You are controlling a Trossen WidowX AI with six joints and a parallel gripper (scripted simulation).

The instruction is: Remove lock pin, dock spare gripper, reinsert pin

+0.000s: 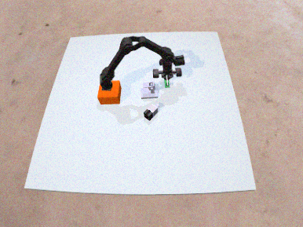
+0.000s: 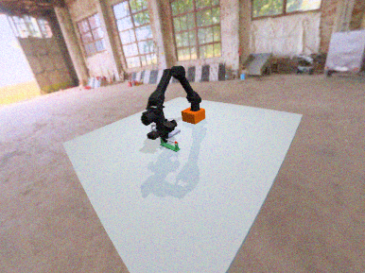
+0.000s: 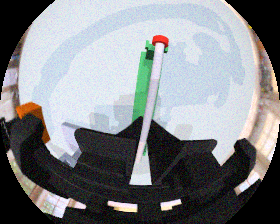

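My gripper (image 1: 167,77) (image 2: 164,138) (image 3: 144,119) is shut on the lock pin. The pin (image 3: 154,75) is a thin pale rod with a red head, which also shows in the exterior view (image 2: 176,143). It lies over or in the long green rack (image 1: 167,86) (image 2: 168,146) (image 3: 142,85); I cannot tell whether it touches. The pale lilac mount (image 1: 149,96) (image 2: 175,132) stands left of the gripper in the top view, with its upright socket (image 1: 151,85) on top. The spare gripper (image 1: 150,112), black with a pale part, lies in front of the mount.
The orange base block (image 1: 109,94) (image 2: 193,115) (image 3: 31,110) carries the arm at the left in the top view. The arm (image 1: 135,42) (image 2: 177,71) arches from it over the area behind the mount. All stands on a large white sheet (image 1: 118,160) (image 2: 227,193).
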